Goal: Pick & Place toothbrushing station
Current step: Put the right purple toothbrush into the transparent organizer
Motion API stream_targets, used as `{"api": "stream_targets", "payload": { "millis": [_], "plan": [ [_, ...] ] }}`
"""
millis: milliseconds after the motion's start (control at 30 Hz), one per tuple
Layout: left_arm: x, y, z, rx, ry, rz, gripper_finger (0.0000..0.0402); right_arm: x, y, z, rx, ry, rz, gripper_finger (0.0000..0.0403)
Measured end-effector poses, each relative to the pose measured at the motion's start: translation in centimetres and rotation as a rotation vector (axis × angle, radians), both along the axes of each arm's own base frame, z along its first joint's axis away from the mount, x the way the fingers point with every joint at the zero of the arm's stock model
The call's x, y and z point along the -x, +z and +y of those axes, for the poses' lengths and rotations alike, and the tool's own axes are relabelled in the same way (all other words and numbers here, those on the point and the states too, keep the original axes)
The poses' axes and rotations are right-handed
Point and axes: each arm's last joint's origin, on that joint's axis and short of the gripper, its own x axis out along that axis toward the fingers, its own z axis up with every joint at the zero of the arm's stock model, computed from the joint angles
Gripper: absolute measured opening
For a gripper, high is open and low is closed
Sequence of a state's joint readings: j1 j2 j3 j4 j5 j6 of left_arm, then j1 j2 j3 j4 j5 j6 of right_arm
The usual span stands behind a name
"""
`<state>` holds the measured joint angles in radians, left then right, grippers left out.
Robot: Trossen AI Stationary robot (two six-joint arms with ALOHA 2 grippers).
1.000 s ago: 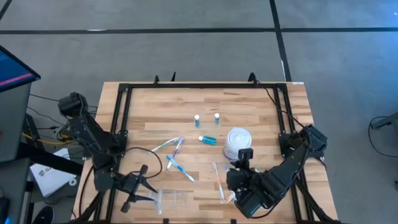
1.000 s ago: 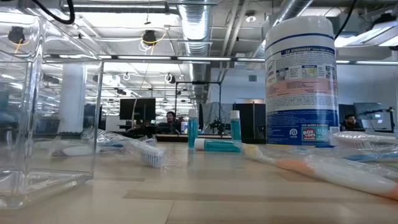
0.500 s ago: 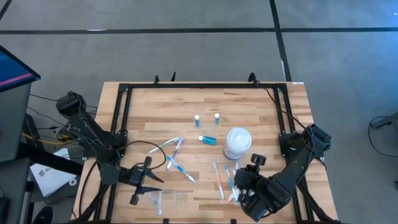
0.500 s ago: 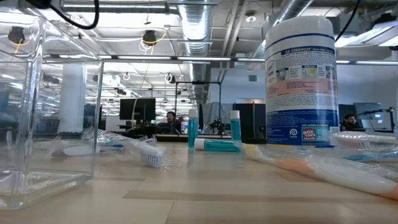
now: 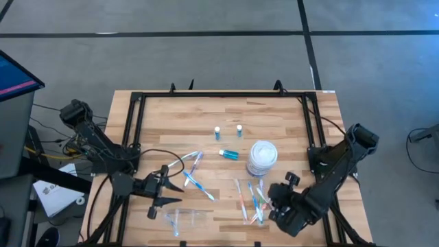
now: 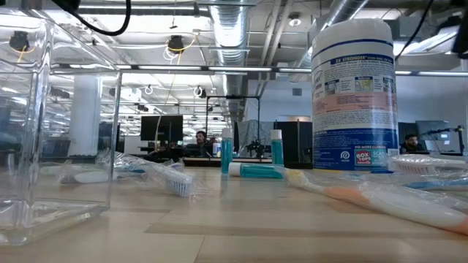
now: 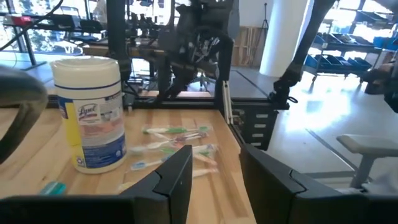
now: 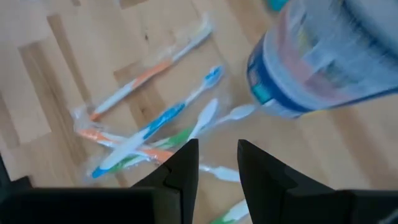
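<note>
Slim pale toothbrushes (image 8: 149, 127) with blue, green, orange accents lay jumbled on wood; my right claw (image 8: 214, 163) hovered above, fingers apart, pinching nothing

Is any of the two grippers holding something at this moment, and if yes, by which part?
Nothing is held. The left gripper and the right gripper both have open jaws with only air between them, above the table.

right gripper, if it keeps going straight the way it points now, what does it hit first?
Likely the toothbrush pile: the right gripper, jaws apart and empty, aims down at it, with the white wipes canister off to one side. Depth is unclear.
</note>
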<state>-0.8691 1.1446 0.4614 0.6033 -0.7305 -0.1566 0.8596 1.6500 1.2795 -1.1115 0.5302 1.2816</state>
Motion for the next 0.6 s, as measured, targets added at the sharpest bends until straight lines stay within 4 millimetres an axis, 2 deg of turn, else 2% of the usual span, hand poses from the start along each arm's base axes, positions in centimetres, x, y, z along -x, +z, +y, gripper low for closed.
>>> {"api": "stream_targets", "payload": {
  "millis": [233,400,600],
  "plan": [
    [-0.8,0.0,0.8,0.002,0.043,0.000,0.0131,0.0,-3.7,-1.1,-0.087,-0.033,0.051,0.0102],
    [-0.9,0.0,0.9,0.008,0.026,0.000,0.0131,-0.3,-4.4,-1.0,-0.132,-0.036,0.032,0.0102],
    [-0.9,0.0,0.8,0.010,0.004,0.001,0.0131,0.3,-5.6,-0.7,-0.192,-0.024,0.062,0.0102]
  ]
}}
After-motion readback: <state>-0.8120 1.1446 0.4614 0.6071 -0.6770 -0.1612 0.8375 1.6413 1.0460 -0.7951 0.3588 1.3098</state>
